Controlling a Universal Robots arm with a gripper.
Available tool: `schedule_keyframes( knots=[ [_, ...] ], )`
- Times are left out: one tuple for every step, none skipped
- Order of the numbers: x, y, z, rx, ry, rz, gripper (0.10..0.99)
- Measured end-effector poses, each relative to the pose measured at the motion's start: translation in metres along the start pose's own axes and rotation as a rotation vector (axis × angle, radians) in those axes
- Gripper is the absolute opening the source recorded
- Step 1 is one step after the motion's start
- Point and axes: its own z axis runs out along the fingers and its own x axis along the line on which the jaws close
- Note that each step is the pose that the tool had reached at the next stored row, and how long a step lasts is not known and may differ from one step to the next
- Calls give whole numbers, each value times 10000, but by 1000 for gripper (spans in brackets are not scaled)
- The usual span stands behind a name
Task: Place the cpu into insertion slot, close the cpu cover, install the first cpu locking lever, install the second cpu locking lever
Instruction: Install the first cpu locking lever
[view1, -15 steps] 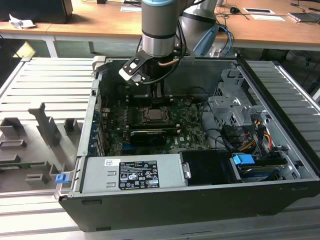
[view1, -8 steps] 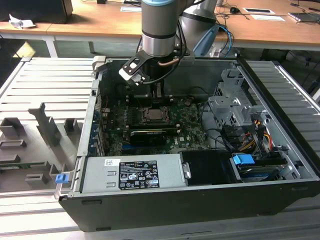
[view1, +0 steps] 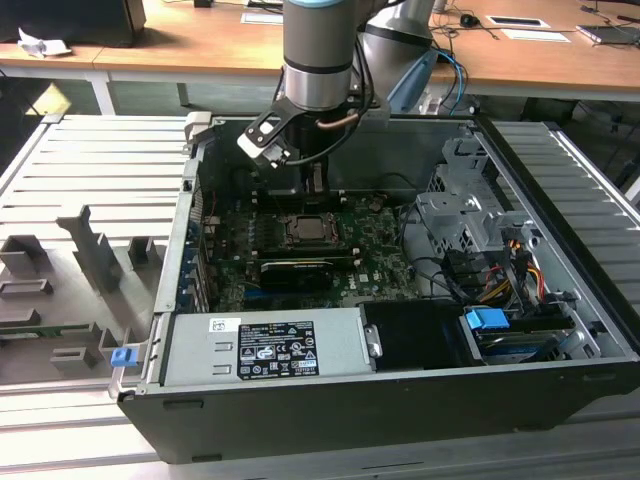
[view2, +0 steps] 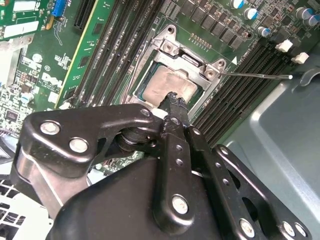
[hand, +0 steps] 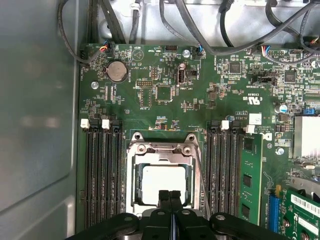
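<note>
1. Progress is judged at roughly halfway. The cpu (hand: 162, 182) is seen seated in the insertion slot (hand: 136, 187), its dull silver top ringed by the slot's dark edge.
2. The cpu cover (hand: 162, 149) appears to lie flat over the chip, whose metal top shows through the cover's square window. The first two steps are therefore taken as done.
3. One locking lever (view2: 255, 75) is seen in the second wrist view as a thin metal rod. It juts sideways from a corner of the socket across the memory slots (view2: 247, 55), so it is judged not yet latched. How the other lever stands cannot be told, and both lever steps are counted as left to do.
4. The gripper (hand: 169, 196) is held low over the socket with its jaws pressed together and nothing pinched between them. In both wrist views the tips sit at the edge of the cover and chip. Whether the metal is actually touched cannot be told.
5. In the exterior view the arm (view1: 318, 60) is seen coming down from the upper middle of the frame into the open computer case (view1: 400, 420). The socket lies near the centre of the frame, just below the arm's end, on the green motherboard (view1: 380, 265).
</note>
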Motion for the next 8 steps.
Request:
schedule_keyframes(
  knots=[
    [0,0,-4,0,0,1,106],
    [0,0,-9,0,0,0,106],
    [0,0,-11,0,1,0,106],
    [0,0,-15,-1,1,0,106],
    [0,0,-18,-1,0,0,106],
    [0,1,-22,0,0,0,106],
    [0,0,-28,1,-2,0,106],
    [0,1,-32,0,0,0,106]
  ],
)
